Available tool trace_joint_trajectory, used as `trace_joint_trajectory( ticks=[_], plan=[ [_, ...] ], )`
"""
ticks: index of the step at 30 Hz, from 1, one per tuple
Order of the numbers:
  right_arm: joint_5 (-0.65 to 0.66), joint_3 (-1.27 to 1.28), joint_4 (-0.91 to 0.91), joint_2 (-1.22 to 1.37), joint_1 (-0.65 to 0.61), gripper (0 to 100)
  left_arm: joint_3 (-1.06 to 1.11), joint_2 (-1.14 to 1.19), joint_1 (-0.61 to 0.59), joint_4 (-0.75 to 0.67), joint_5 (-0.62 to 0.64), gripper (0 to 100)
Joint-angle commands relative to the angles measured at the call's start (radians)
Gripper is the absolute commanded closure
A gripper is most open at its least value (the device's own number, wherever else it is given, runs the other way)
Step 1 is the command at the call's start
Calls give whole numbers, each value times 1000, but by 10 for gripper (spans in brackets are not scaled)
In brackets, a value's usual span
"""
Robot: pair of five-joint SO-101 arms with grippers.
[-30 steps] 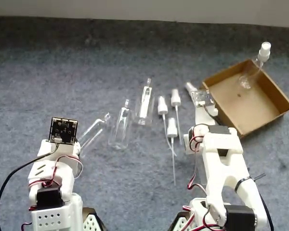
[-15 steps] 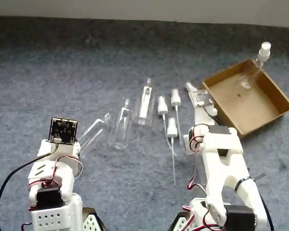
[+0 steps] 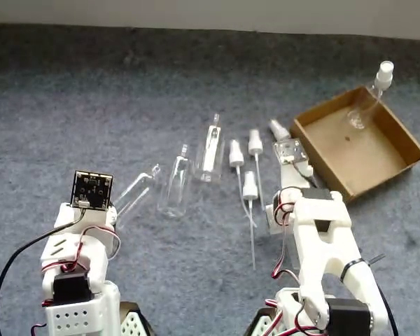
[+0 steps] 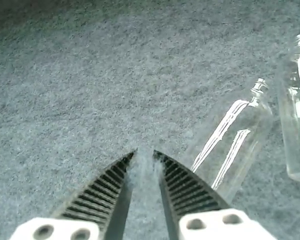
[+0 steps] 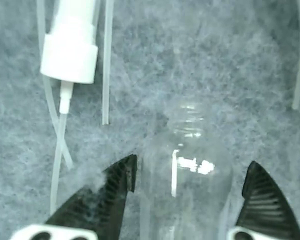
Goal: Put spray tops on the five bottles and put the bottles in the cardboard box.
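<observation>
My right gripper (image 5: 190, 162) has pulled back a bit from the cardboard box (image 3: 336, 150), now at its 8 o'clock. Its jaws are spread wide around a clear bottle (image 5: 187, 145) with a threaded neck, on fuzzy grey carpet (image 3: 126, 105). My left gripper (image 4: 144, 154) is barely cracked open and empty.

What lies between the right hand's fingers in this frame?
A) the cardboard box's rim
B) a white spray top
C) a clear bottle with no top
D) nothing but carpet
C: in the right wrist view the right hand straddles a clear bottle whose threaded neck is bare.
</observation>
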Motion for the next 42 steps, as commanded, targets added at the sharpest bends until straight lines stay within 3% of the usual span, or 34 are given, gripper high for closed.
trace_joint_trajectory(
  ticks=[1, 6, 13, 18, 34, 42],
  plan=[
    [14, -4, -19, 2, 10, 695, -8, -8, -5, -2, -11, 989],
    [14, -8, -19, 1, 13, 709, -8, -8, -5, -2, -11, 989],
    [14, -12, -16, -8, 15, 864, -7, -8, -5, -2, -11, 989],
    [14, -27, -15, -38, 13, 865, -7, -8, -5, -2, -9, 989],
    [11, 16, 21, -680, 2, 865, -7, -8, -5, -2, -9, 989],
    [6, 159, 16, -872, -140, 865, -7, -8, -8, 5, -9, 989]
  ],
)
